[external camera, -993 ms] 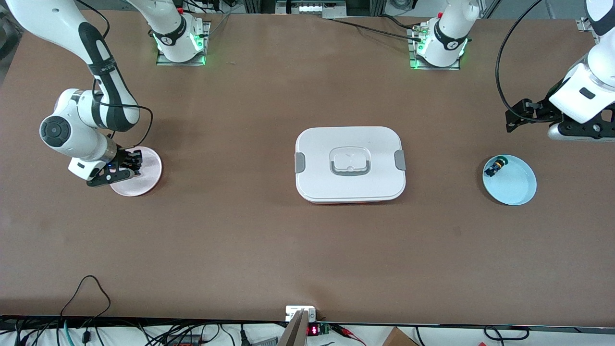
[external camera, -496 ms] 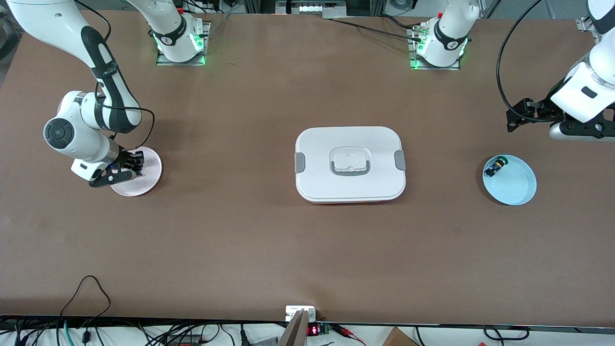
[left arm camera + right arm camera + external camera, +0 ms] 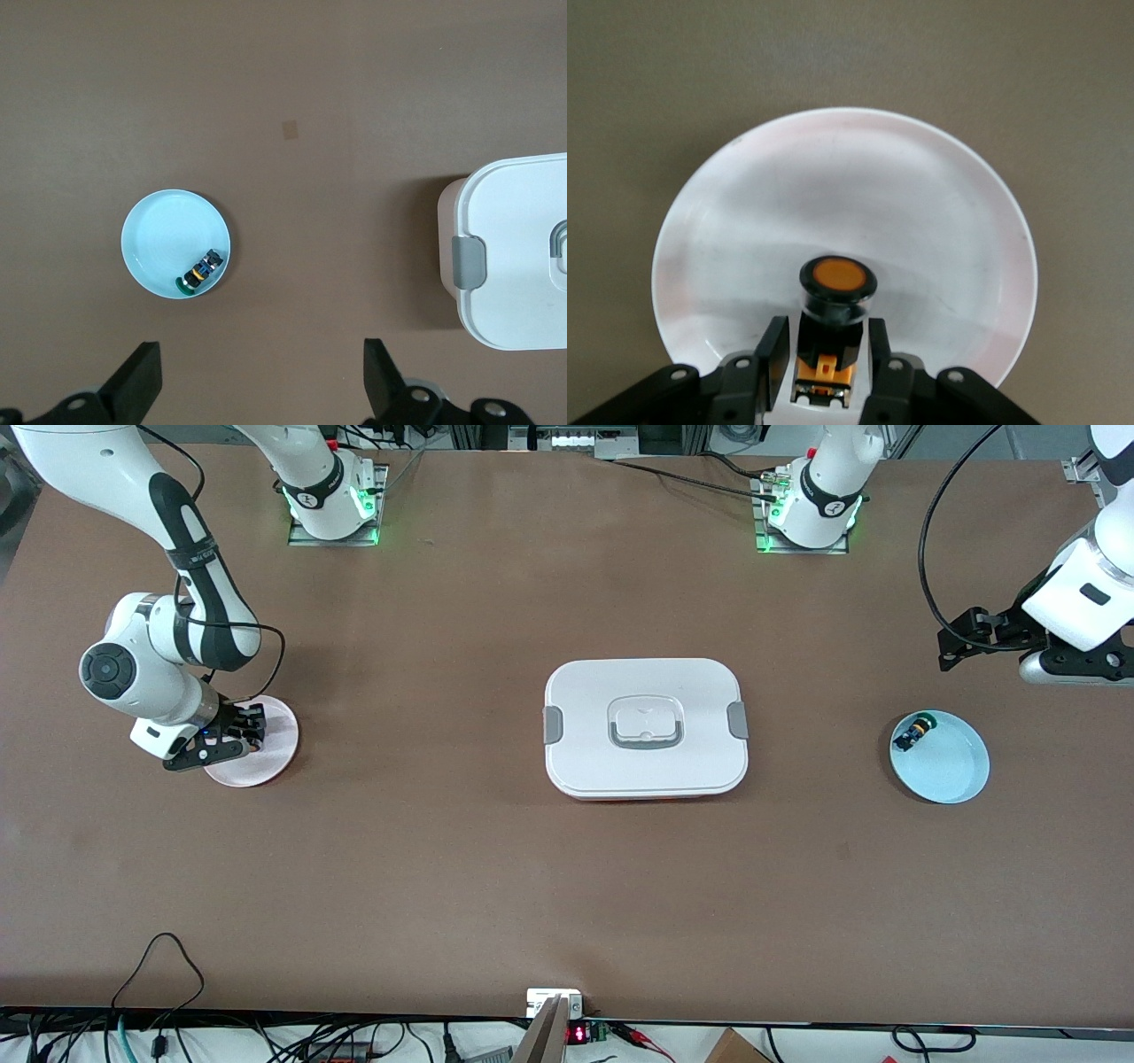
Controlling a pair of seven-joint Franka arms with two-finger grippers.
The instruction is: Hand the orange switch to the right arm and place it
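The orange switch, black with an orange cap, lies on the pink plate at the right arm's end of the table. My right gripper is low over that plate, one finger on each side of the switch's body. A thin gap shows on both sides, so the jaws are slightly open and not touching it. In the front view the right gripper hides the switch. My left gripper hangs open and empty, high over bare table near the left arm's end.
A light blue plate at the left arm's end holds a green-capped switch, also seen in the left wrist view on the plate. A white lidded box with grey latches sits mid-table.
The right gripper's fingers have parted slightly from the orange switch, which now rests on the pink plate. The left arm drifted a little toward its end of the table.
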